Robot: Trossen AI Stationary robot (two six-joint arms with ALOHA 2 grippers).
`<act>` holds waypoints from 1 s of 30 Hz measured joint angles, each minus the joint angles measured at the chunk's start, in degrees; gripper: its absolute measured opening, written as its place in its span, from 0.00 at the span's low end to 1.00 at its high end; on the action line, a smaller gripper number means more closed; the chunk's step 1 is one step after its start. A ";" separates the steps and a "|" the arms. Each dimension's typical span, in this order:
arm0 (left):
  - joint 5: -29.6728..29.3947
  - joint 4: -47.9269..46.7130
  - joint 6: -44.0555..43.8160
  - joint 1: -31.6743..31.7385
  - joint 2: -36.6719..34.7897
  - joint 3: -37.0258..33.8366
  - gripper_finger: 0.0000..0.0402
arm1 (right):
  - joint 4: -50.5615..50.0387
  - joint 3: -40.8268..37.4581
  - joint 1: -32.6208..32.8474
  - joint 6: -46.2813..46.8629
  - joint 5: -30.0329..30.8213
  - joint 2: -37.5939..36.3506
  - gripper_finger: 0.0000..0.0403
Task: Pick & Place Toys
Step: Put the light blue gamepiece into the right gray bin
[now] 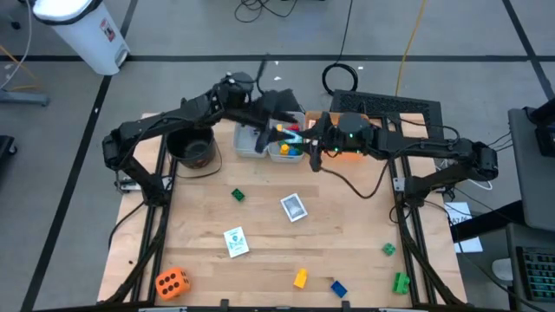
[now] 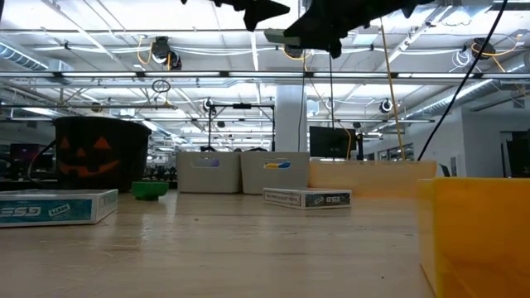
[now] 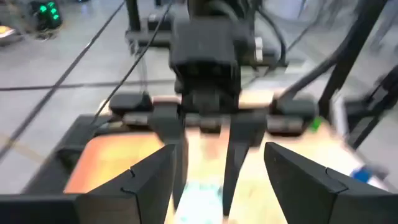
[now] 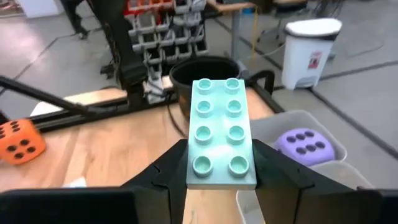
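Wooden worktop: by its far edge we see our right gripper clamping a pale-green studded brick over grey plastic bins; our left gripper hangs parted, empty, beside.

Wood-grain table, matt; studded brick smooth plastic, w/ slight sheen.

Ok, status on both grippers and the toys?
Right gripper shut on pale green brick, over the grey bins. Left gripper open, empty. Purple die already binned.

Pale green brick in right tool, purple die beyond.
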 joint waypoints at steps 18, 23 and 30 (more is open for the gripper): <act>-8.40 -9.36 4.22 -4.78 3.28 1.42 0.59 | -3.08 0.01 -1.50 -1.28 -6.15 -0.04 0.33; -8.75 -10.05 4.25 -4.79 4.52 1.40 0.58 | -3.85 0.00 -1.26 -1.28 -6.18 -0.02 0.33; -12.67 -10.49 5.68 -4.73 4.57 1.40 0.58 | -4.63 0.02 -0.46 -1.71 -6.12 -0.02 0.33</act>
